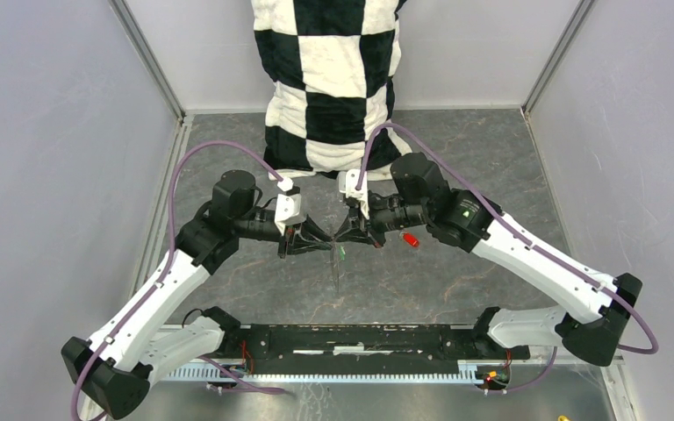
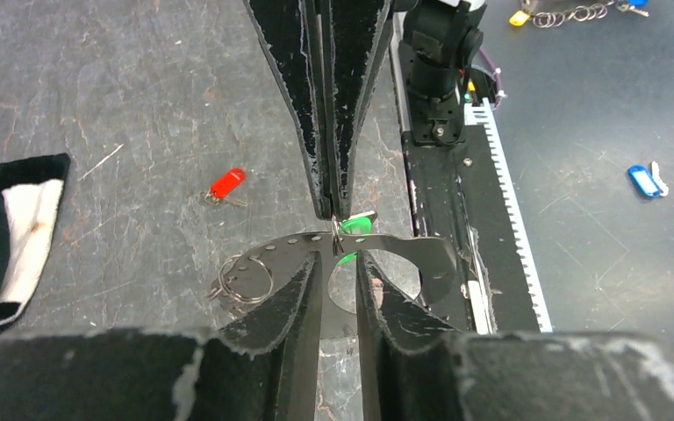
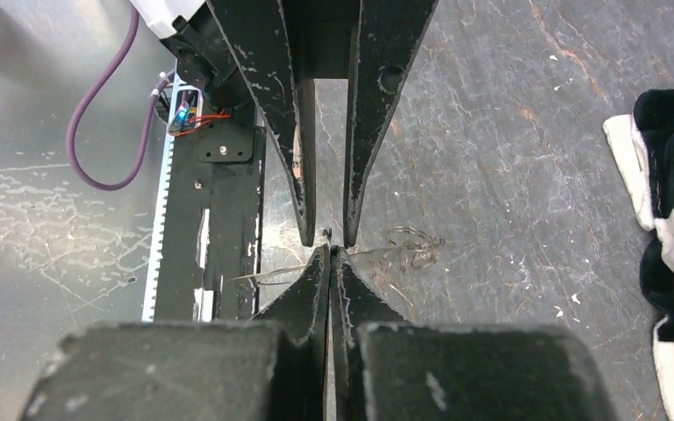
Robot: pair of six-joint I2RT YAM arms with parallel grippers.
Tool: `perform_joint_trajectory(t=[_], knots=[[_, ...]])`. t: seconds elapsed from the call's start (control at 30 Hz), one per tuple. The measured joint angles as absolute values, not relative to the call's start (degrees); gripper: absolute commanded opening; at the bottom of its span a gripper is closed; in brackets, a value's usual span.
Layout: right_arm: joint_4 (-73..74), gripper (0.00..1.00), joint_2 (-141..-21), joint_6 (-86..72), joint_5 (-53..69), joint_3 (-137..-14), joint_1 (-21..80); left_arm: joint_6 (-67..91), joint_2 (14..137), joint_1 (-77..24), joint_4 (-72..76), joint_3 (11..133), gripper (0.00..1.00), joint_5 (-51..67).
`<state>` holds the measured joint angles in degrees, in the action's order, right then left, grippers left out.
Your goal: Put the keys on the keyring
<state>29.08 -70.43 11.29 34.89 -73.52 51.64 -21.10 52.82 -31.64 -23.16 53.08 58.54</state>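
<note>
Both arms meet tip to tip over the middle of the dark grey marbled table [image 1: 456, 289]. The left gripper [image 2: 340, 263] reaches in from 9 o'clock and the right gripper [image 2: 332, 215] from 3 o'clock. The silvery-grey metal keyring [image 2: 404, 246], an oval loop with a row of small holes in its band and small ring links [image 2: 246, 281] at one end, lies across the meeting point, off the surface. The right jaws are clenched on a small ring link at its upper edge. The left jaws stand parted, both fingers on the same side of the band, gripping nothing that can be made out. The small key with a green plastic head [image 2: 357, 224] sits just beside the right fingertips, against the loop; whether it is threaded cannot be told. The small key with a red plastic head [image 1: 411, 239] lies flat on the table at 3 o'clock, near the right wrist and apart from the ring. A black-and-white chequered cloth [image 1: 333, 79] covers the table edge at 12 o'clock, close behind both wrists. The black base rail [image 1: 360, 338] runs along the edge at 6 o'clock. Plain grey wall panels [image 1: 44, 175] close the sides at 9 and 3 o'clock, with open tabletop between them and the arms. Purple cables [image 1: 175, 202] arch over both forearms.
</note>
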Motion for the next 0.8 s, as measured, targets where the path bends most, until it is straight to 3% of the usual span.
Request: perform_joint_trajectory(t=[0.43,0.8], knots=[[35.3,0.0,-74.5,13.2,34.3,-77.2,52.5,-23.4,53.6,-31.6,-24.4,53.1,0.26,56.8],[36.1,0.0,-75.9,13.2,32.9,-79.0,54.1,-24.4,53.6,-32.0,-25.7,53.1,0.02,56.9]])
